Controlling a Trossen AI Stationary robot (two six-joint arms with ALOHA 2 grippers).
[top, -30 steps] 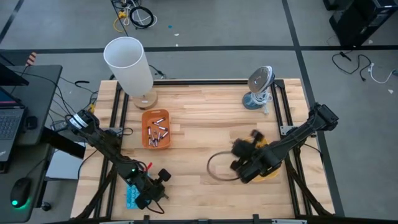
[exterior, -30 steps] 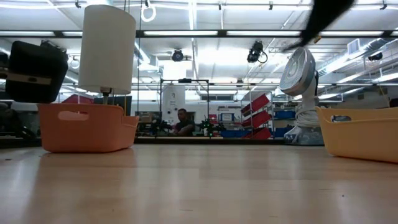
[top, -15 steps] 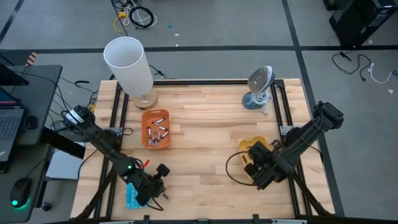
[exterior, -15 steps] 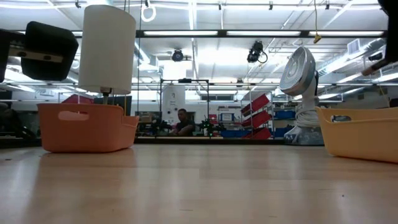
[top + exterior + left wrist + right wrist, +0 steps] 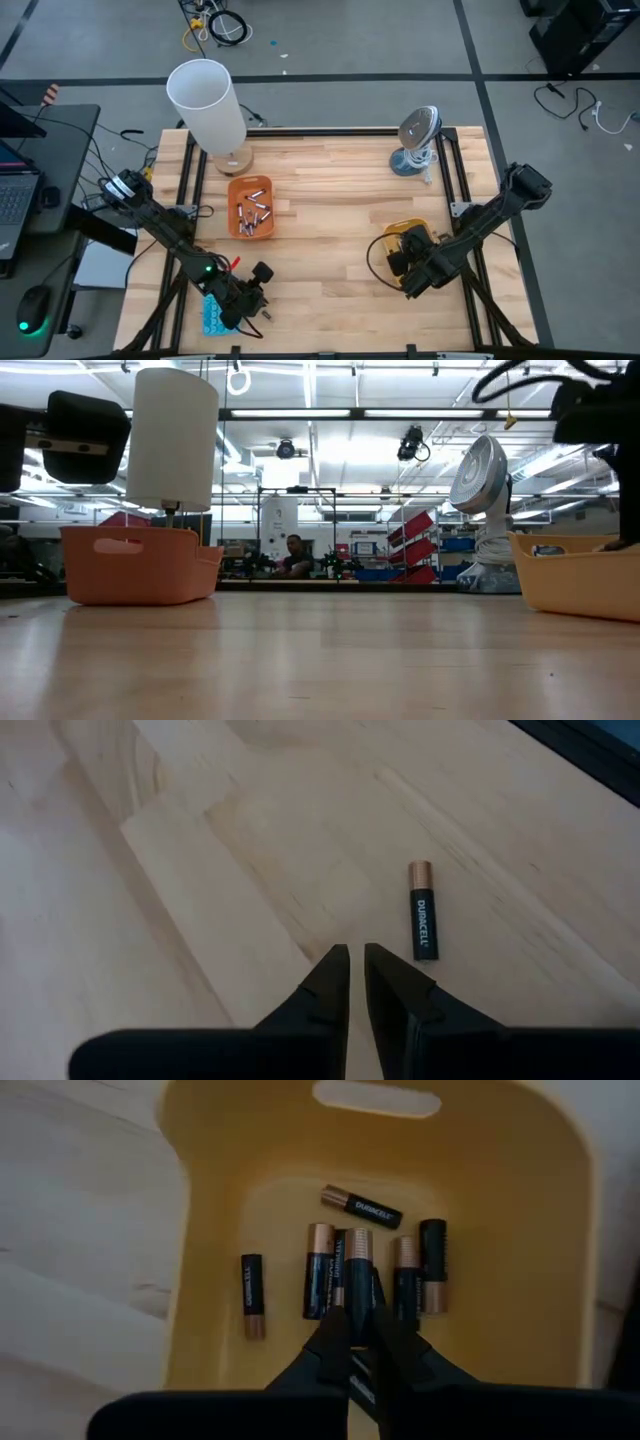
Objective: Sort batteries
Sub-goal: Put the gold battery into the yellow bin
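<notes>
My right gripper (image 5: pixel 360 1330) hangs over the yellow tray (image 5: pixel 520 1230), shut and empty. Several black, copper-tipped batteries (image 5: pixel 318 1270) lie flat on the tray's floor. The orange tray (image 5: pixel 251 208) at the table's far left holds several batteries. My left gripper (image 5: pixel 356 958) is near the table's near left corner, pointing down at the wood, open by a narrow gap with nothing between the fingers. One black battery (image 5: pixel 422 910) lies flat on the wood just beside its fingertips. My right gripper holds nothing between its two fingers. The fingers come steeply from above and the batteries lie in the tray below them.
A tall white lamp (image 5: pixel 207 100) stands at the far left and a small fan (image 5: pixel 418 140) at the far right. A blue object (image 5: pixel 212 315) sits at the near left edge. Bare wood lies between the two trays.
My right gripper has gone from the table's middle toward the right edge, sunk down over the yellow tray and rolled about its own axis. My left gripper has tipped up a little.
</notes>
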